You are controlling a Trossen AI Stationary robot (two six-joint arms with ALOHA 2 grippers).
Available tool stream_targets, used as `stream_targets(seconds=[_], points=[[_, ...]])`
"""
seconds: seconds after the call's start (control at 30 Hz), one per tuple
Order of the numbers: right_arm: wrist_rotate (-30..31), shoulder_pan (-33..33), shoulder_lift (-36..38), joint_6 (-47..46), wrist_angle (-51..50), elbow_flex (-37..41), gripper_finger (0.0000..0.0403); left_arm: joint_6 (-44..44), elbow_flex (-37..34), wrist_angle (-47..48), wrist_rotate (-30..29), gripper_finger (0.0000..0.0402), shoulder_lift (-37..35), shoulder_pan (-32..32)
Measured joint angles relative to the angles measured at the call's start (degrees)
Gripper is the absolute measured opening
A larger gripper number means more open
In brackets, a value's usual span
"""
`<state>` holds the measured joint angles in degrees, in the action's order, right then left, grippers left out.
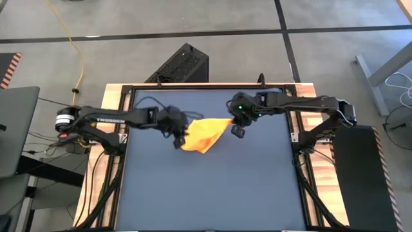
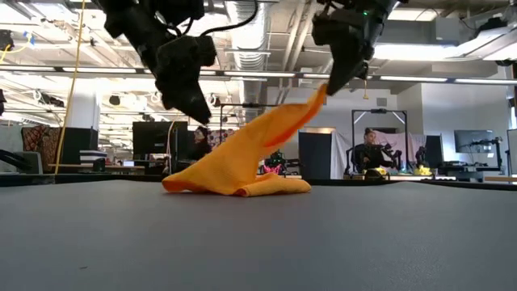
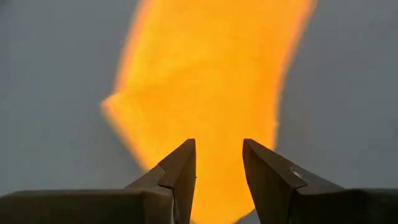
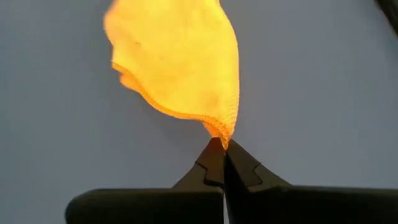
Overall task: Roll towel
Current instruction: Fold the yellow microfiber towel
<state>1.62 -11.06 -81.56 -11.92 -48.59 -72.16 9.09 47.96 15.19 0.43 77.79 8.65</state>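
The yellow-orange towel [image 1: 203, 134] lies on the dark blue table [image 1: 212, 193], just past its middle toward the far edge. Its right corner is raised, so the cloth slopes up from a bunched left part [image 2: 234, 182] that rests on the table. My right gripper [image 1: 237, 131] is shut on that raised corner. My left gripper [image 1: 179, 139] hovers open over the towel's left end and slants down. In the low view its fingertips [image 2: 203, 115] stand clear above the cloth. The left wrist view shows the towel [image 3: 211, 74] beyond the open fingers. My right gripper pinches the towel's right corner [image 4: 221, 134] between its two fingertips, only at the corner's very tip. The fingers slant down from above and from the table's right. The corner is lifted clear [image 2: 319, 95], and the cloth runs down in a fairly taut slope to the part on the table.
A black box [image 1: 183, 64] stands on the floor beyond the table's far edge. The table's wooden frame [image 1: 116, 103] and cables run along both sides. Bare blue tabletop stretches toward the near edge. A person sits in the room behind [image 2: 370, 153].
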Motion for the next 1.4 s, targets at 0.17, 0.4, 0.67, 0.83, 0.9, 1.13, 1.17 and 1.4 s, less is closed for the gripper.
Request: stream_targets(seconds=[0.17,0.4,0.67,0.83,0.9,1.13,1.17,1.4], points=[[0.2,-0.4,-2.4,0.0,0.3,0.0,0.0018,-14.0,-4.8,-8.8,-0.4,0.0122,4.2,-9.7],[0.2,-0.8,-4.3,-0.2,0.6,0.1,0.0018,-23.2,-5.1,-19.6,-8.1,0.0122,11.4,-15.0],[-0.1,-0.8,-4.1,0.4,0.8,0.1,0.0019,-17.2,-1.8,-21.7,-13.5,0.0122,22.6,-14.0],[-0.4,-0.8,-4.1,2.3,0.1,0.1,0.0019,-15.6,1.2,-21.8,-14.3,0.0122,24.5,-14.4],[-0.4,-0.8,-4.1,2.9,-1.0,0.1,0.0019,-16.2,1.6,-22.2,-14.3,0.0122,24.5,-14.5],[-0.4,-0.8,-4.1,3.4,-1.6,0.1,0.0019,-15.0,1.8,-22.4,-15.3,0.0122,23.7,-14.4],[-0.4,-0.8,-4.1,3.4,-1.6,0.1,0.0019,-14.5,1.8,-22.4,-15.3,0.0122,23.7,-14.4],[-0.4,-0.7,-4.1,3.4,-1.7,0.1,0.0019,-11.2,1.8,-22.1,-13.3,0.0122,24.2,-13.5]])
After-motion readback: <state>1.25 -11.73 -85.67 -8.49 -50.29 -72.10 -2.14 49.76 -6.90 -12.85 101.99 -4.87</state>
